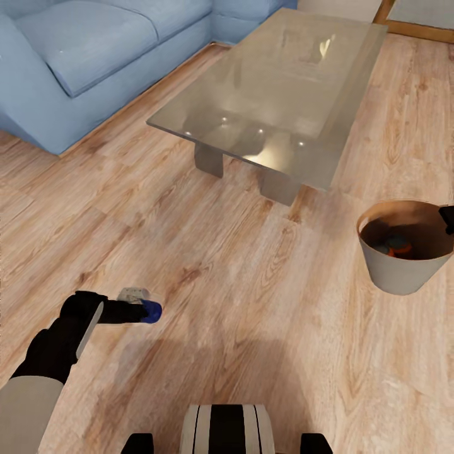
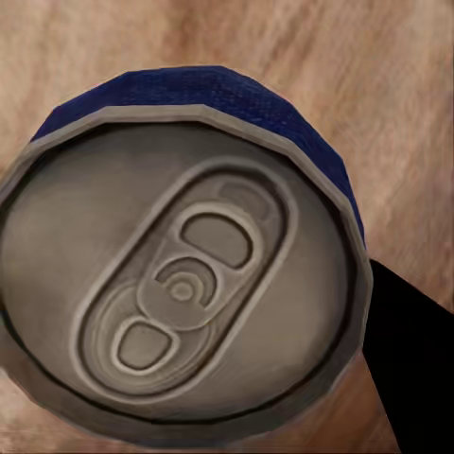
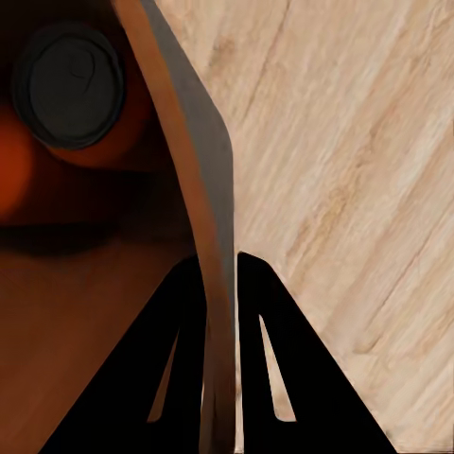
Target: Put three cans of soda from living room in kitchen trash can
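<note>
I've got the blue can [image 1: 151, 311] pinched in my left gripper [image 1: 144, 311] low over the living-room floor, and my right gripper [image 3: 219, 312] clamps the bin's rim [image 3: 194, 189]. At least one orange can [image 3: 76, 104] already lies inside the bin; this one must go in, and then the bin goes to the kitchen.

Head camera: high on the robot, pitched forward and down over the plank floor [image 1: 239, 302]. Sofa [image 1: 82, 57] sits at 11 o'clock, coffee table [image 1: 277, 88] at 12 to 1, trash can [image 1: 403, 252] at 3, left gripper [image 1: 148, 311] at 8.

Left wrist camera: looks along the fingers, very near the blue can [image 2: 189, 284], facing its silver top square-on, floor behind. The head view shares this can [image 1: 151, 310].

Right wrist camera: looks along the right gripper [image 3: 219, 274], close to the trash can's rim [image 3: 189, 151]; orange can [image 3: 71, 90] inside. The head view shares this rim and the floor beside it.
</note>
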{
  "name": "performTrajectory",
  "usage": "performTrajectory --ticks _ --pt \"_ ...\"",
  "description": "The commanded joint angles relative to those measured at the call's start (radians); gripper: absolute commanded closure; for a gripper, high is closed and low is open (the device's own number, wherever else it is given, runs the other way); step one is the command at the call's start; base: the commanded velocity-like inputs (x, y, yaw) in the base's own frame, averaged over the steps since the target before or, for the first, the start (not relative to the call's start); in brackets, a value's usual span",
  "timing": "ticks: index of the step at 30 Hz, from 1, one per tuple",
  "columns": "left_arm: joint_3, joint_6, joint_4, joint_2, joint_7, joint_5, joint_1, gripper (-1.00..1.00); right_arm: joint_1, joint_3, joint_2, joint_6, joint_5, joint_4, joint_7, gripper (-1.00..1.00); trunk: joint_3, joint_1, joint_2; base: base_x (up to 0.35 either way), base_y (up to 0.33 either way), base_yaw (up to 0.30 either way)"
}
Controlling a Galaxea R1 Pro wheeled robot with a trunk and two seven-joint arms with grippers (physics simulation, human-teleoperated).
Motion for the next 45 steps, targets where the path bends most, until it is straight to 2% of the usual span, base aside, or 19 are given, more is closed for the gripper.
performTrajectory --ticks 1,2,3,5,8,11,13,19,24,25,27,29,32,36,43,45 --pt "0.000 0.000 0.002 0.001 -0.014 -0.008 -0.012 1.00 0.002 0.008 -0.004 0.002 -0.001 0.000 0.026 1.00 0.003 -0.004 0.007 0.000 0.000 0.000" --pt "-0.001 0.000 0.004 0.001 -0.024 -0.009 -0.024 1.00 0.004 0.022 -0.007 0.002 0.003 0.000 0.049 1.00 0.006 -0.008 0.014 0.000 0.000 0.000" --pt "-0.001 0.000 0.007 0.002 -0.040 -0.011 -0.044 1.00 0.010 0.061 -0.012 0.002 0.015 0.000 0.100 1.00 0.009 -0.011 0.021 0.000 0.000 0.000" --pt "-0.001 0.000 0.010 0.002 -0.050 -0.012 -0.059 1.00 0.019 0.107 -0.015 0.002 0.025 -0.001 0.156 1.00 0.016 -0.019 0.035 0.000 0.000 0.000" --pt "-0.002 0.000 0.031 0.002 -0.066 -0.013 -0.110 1.00 0.036 0.235 -0.019 0.002 0.043 -0.004 0.346 1.00 0.025 -0.031 0.056 0.000 0.000 0.000" --pt "-0.002 0.000 0.068 0.003 -0.069 -0.013 -0.155 1.00 0.039 0.268 -0.020 -0.020 0.046 -0.004 0.394 1.00 0.034 -0.042 0.077 0.000 0.000 0.000" --pt "-0.002 0.000 0.094 0.003 -0.069 -0.014 -0.183 1.00 0.040 0.277 -0.020 -0.028 0.047 -0.005 0.406 1.00 0.041 -0.050 0.091 0.000 0.000 0.000" --pt "-0.003 0.000 0.244 0.001 -0.072 -0.015 -0.322 1.00 0.055 0.299 -0.020 -0.060 0.049 -0.003 0.428 1.00 0.060 -0.073 0.133 0.000 0.000 0.000" --pt "-0.012 0.000 0.290 0.000 -0.073 -0.015 -0.350 1.00 0.057 0.303 -0.020 -0.084 0.049 -0.004 0.470 1.00 0.075 -0.092 0.168 0.000 0.000 0.000" --pt "-0.021 0.000 0.294 0.000 -0.074 -0.014 -0.353 1.00 0.057 0.309 -0.022 -0.109 0.049 -0.004 0.489 1.00 0.078 -0.096 0.175 0.000 0.000 0.000" --pt "-0.039 0.000 0.300 -0.001 -0.074 -0.014 -0.356 1.00 0.058 0.322 -0.038 -0.178 0.050 -0.005 0.514 1.00 0.085 -0.103 0.189 0.000 0.000 0.000" --pt "-0.044 0.000 0.301 -0.004 -0.074 -0.015 -0.358 1.00 0.058 0.325 -0.051 -0.203 0.050 -0.005 0.520 1.00 0.091 -0.111 0.203 0.000 0.000 0.000" --pt "-0.048 0.000 0.302 -0.006 -0.074 -0.015 -0.359 1.00 0.058 0.327 -0.083 -0.273 0.042 -0.006 0.521 1.00 0.100 -0.123 0.224 0.000 0.000 0.000" --pt "-0.049 0.000 0.303 -0.008 -0.074 -0.015 -0.365 1.00 0.066 0.327 -0.103 -0.333 0.035 -0.007 0.515 1.00 0.113 -0.138 0.252 0.000 0.000 0.000" --pt "-0.052 0.000 0.373 -0.010 -0.074 -0.015 -0.434 1.00 0.108 0.321 -0.115 -0.416 0.033 -0.014 0.508 1.00 0.135 -0.165 0.301 0.000 0.000 0.000" --pt "-0.057 0.000 0.387 -0.016 -0.074 -0.015 -0.445 1.00 0.113 0.312 -0.121 -0.425 0.032 -0.018 0.484 1.00 0.141 -0.172 0.315 0.000 0.000 0.000"
